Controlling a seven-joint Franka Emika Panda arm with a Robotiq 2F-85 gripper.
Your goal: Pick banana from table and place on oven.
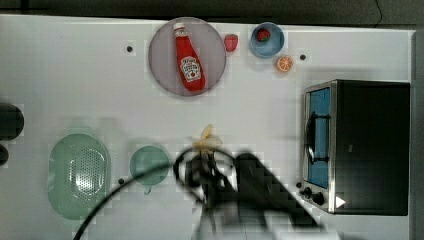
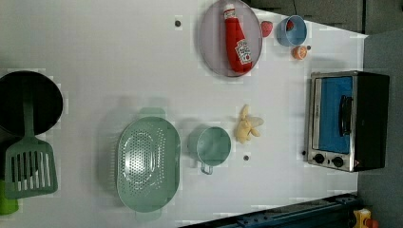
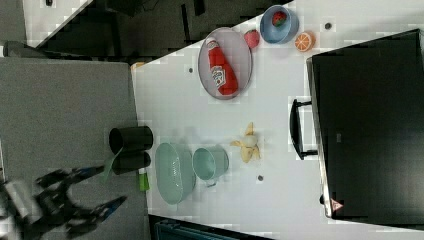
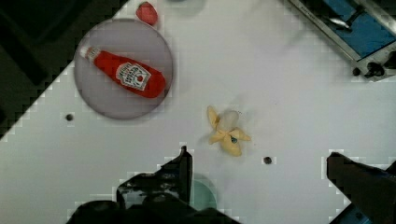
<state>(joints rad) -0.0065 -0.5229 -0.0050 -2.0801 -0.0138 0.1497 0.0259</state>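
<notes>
Step in hand: the approach, before any grasp. Gripper (image 4: 257, 161) hangs well above the table (image 4: 289, 88), jaws spread wide, nothing between them. In the wrist view one dark finger stands at each side of the frame, with the banana (image 4: 227, 131) lying on the table between and beyond them. Nothing is lifted yet.

Banana: lies on open tabletop, apart from everything else. In the left view it is just beside the small green cup (image 2: 212, 146), between that cup and the oven (image 2: 349, 119). The ketchup bottle (image 2: 239, 40) on its grey plate (image 2: 211, 45) is well apart from it.

Next move, as I judge it: come straight down over the banana, turn the jaws to cross its narrow width, then close. After that, lift high enough to clear the oven's top edge and carry across.

Materials and shapes:
- Banana: pale yellow, half peeled, cream core showing, peel flaps splayed out. Looks soft, possibly plush; an irregular shape, so the flaps could catch a finger.
- Oven: boxy, flat matte black top, silver frame, blue glass door, metal bar handle, black knobs. The top looks a broad and level landing place.
- Table: smooth white, a few small dark holes.
- Green colander (image 2: 148, 164): oval, perforated.
</notes>
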